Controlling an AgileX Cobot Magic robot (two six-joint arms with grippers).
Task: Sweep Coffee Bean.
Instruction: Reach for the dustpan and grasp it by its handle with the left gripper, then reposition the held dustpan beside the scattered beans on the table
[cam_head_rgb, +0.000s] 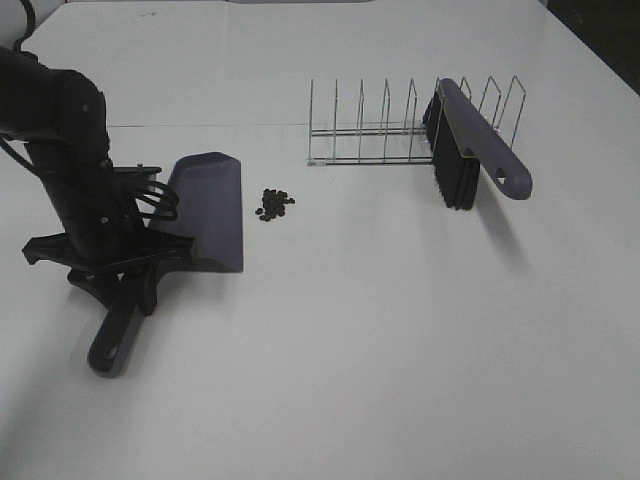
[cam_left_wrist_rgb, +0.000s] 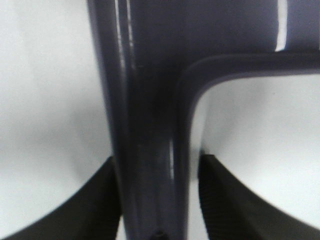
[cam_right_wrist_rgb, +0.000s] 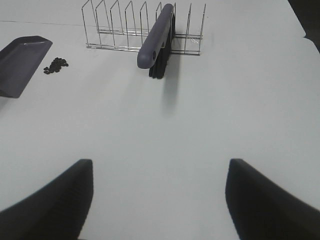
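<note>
The coffee beans (cam_head_rgb: 273, 203) lie in a small dark heap on the white table, just off the open edge of the purple-grey dustpan (cam_head_rgb: 210, 205). My left gripper (cam_head_rgb: 125, 275) is shut on the dustpan's handle (cam_left_wrist_rgb: 150, 150), with a finger (cam_left_wrist_rgb: 95, 210) pressed against each side. The dustpan lies flat on the table. The purple brush (cam_head_rgb: 480, 145) with black bristles leans in the wire rack (cam_head_rgb: 370, 130) at the back right. My right gripper (cam_right_wrist_rgb: 157, 200) is open and empty over bare table, with the beans (cam_right_wrist_rgb: 56, 65), dustpan (cam_right_wrist_rgb: 20, 57) and brush (cam_right_wrist_rgb: 156, 37) far ahead of it.
The wire rack (cam_right_wrist_rgb: 115, 30) has several upright dividers and stands behind the beans and to their right. The table's far right corner (cam_head_rgb: 600, 40) meets a dark background. The right arm does not show in the exterior high view.
</note>
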